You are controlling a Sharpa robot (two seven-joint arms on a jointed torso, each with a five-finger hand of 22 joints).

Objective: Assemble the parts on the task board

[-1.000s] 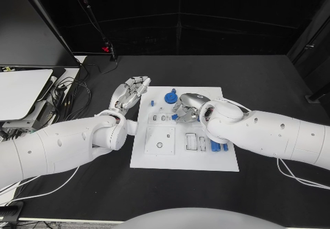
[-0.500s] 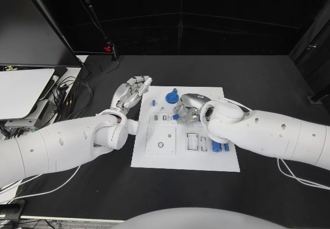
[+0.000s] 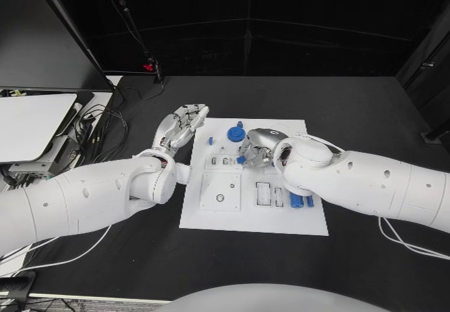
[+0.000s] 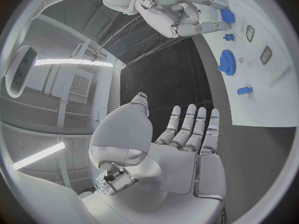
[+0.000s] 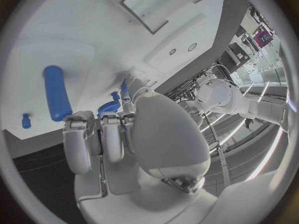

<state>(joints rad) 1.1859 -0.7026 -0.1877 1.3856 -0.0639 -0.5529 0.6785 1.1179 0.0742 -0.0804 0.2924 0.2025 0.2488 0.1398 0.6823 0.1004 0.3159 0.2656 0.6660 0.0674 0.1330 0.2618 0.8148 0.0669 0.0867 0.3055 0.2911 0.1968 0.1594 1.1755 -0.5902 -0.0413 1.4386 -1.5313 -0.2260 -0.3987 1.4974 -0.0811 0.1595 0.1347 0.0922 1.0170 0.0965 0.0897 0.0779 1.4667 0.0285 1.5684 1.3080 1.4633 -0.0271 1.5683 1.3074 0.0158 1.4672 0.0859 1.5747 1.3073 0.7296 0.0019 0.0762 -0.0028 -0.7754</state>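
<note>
Your right robot hand point(image 3: 257, 148) pinches a small blue part point(image 3: 241, 159) over the board point(image 3: 253, 218), seemingly to seat it | left robot hand point(image 3: 180, 127) open beside the board, holding nothing

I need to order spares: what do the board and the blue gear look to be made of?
Board: probably plastic or painted sheet, flat matte white with crisp cut recesses. Gear: likely moulded or printed plastic, uniform matte blue with no metallic glint. Neither can be confirmed by sight.
</note>
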